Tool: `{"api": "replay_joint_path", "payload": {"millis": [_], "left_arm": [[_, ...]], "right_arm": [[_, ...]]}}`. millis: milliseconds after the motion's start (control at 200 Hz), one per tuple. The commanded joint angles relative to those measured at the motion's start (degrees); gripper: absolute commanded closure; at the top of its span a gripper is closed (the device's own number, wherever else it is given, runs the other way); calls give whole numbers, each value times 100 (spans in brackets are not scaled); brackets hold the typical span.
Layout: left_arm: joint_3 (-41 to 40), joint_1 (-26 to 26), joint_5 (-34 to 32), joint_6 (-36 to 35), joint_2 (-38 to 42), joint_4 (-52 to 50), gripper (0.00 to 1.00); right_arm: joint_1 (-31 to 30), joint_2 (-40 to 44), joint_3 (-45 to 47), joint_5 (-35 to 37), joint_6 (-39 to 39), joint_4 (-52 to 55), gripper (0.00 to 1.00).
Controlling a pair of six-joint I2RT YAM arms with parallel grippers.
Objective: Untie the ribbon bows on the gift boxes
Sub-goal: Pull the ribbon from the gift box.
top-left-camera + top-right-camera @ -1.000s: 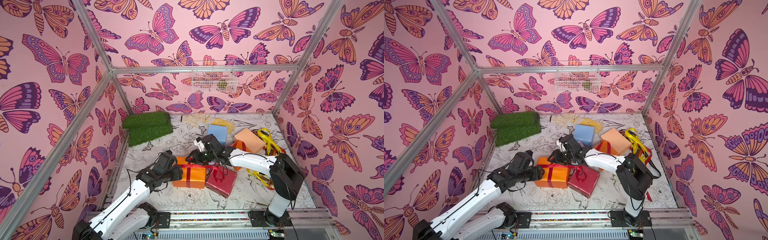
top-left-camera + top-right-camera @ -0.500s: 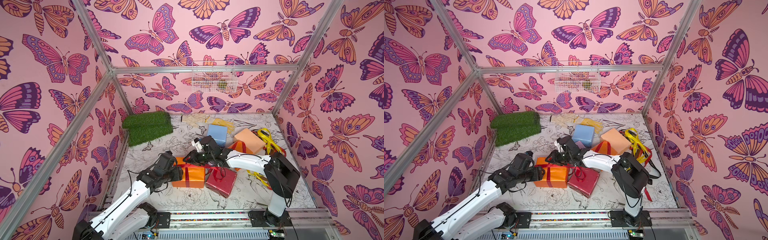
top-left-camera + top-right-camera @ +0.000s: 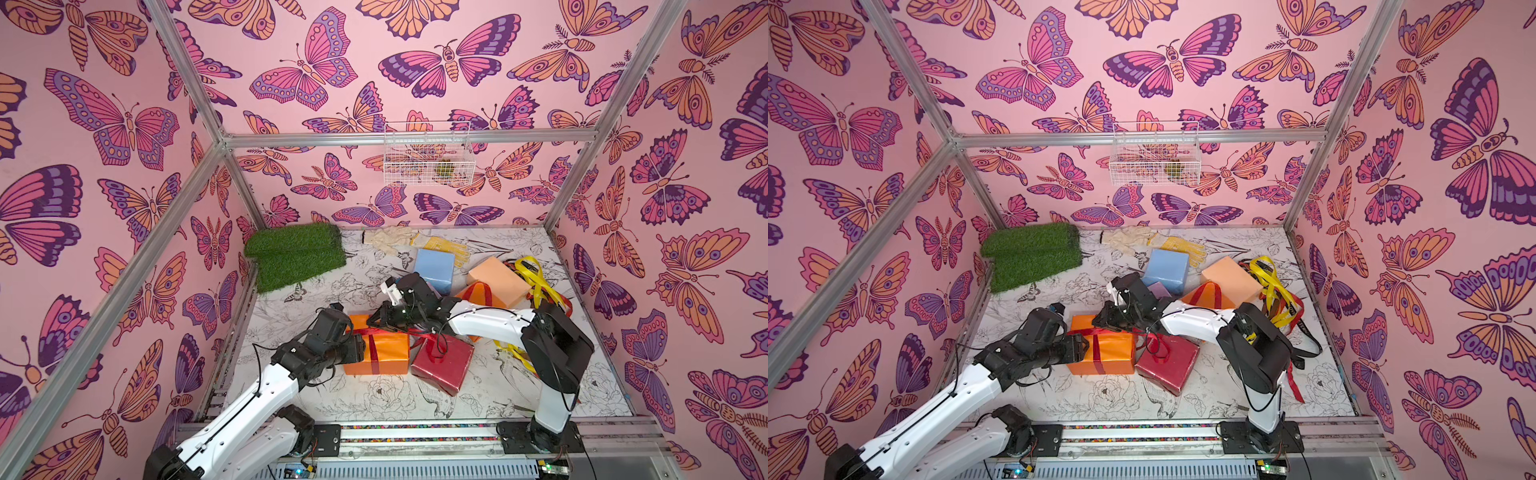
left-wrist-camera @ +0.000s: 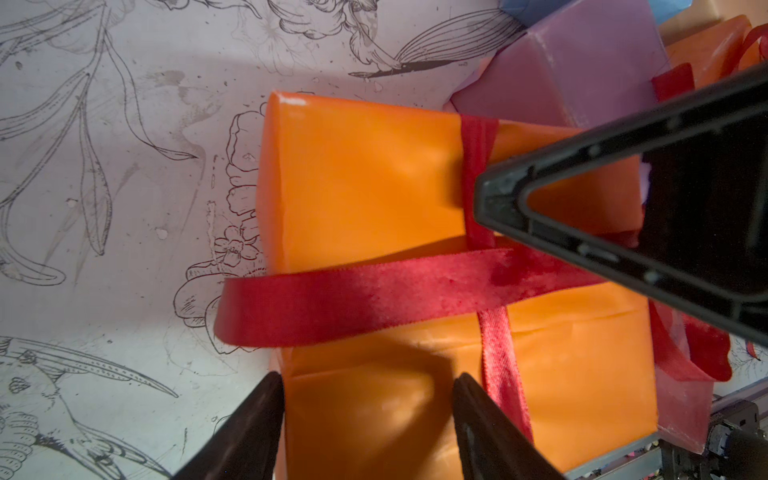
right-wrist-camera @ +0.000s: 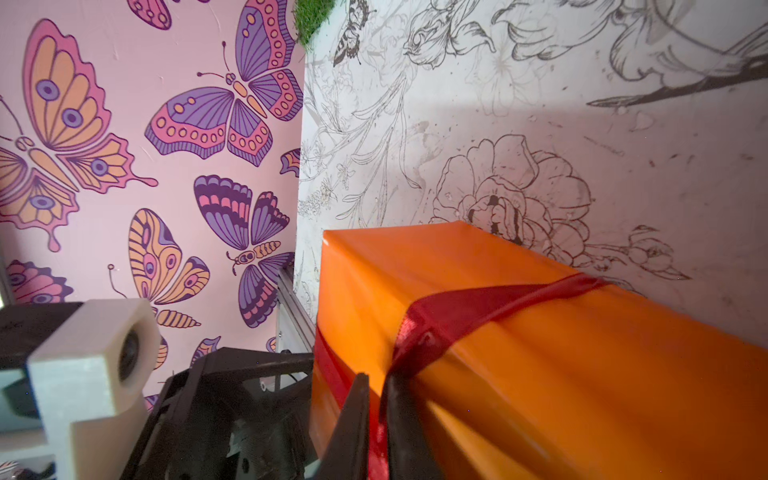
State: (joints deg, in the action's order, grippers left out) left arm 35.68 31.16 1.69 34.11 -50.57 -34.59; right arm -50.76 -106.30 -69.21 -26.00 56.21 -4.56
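Since the red ribbon [image 5: 478, 316] is soft, slick satin, it is going to slide rather than resist, and the place to take it is a loose tail close to the knot, not the band that is wrapping the box. It is lying across the top of the orange box [image 3: 386, 353], which is sitting near the front of the floor in both top views, and one flat length is sticking out past the box's end in the left wrist view. The right gripper [image 5: 376, 415] is reaching over the box from the far side with its jaws pressed together on a fold of that ribbon. The box is looking light and its glossy paper easy to crease, so it is likely to skid along with any hard pull unless something is bracing it. The left gripper [image 4: 368, 378] is sitting at the box's end on its own side with jaws spread, one finger outside the edge; whether it is pressing the box I cannot tell. A dark red box [image 3: 444, 365] is lying just beside the orange one's other end, and loose yellow ribbons [image 3: 536, 278] are lying heaped by the right wall
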Motion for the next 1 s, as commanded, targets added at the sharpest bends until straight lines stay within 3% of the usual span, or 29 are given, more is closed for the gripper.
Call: {"api": "replay_joint_path", "payload": {"millis": [0, 220, 556, 997], "left_arm": [[-105, 18, 84, 9, 56, 109, 34], [-115, 22, 70, 1, 77, 120, 33], [-140, 21, 6, 13, 248, 108, 33], [-158, 22, -2, 21, 258, 106, 33]], "right_arm": [[-184, -285, -134, 233, -366, 908, 93], [-198, -284, -140, 77, -402, 740, 100], [-51, 297, -134, -665, -186, -449, 100], [213, 721, -214, -879, -104, -652, 100]]}}
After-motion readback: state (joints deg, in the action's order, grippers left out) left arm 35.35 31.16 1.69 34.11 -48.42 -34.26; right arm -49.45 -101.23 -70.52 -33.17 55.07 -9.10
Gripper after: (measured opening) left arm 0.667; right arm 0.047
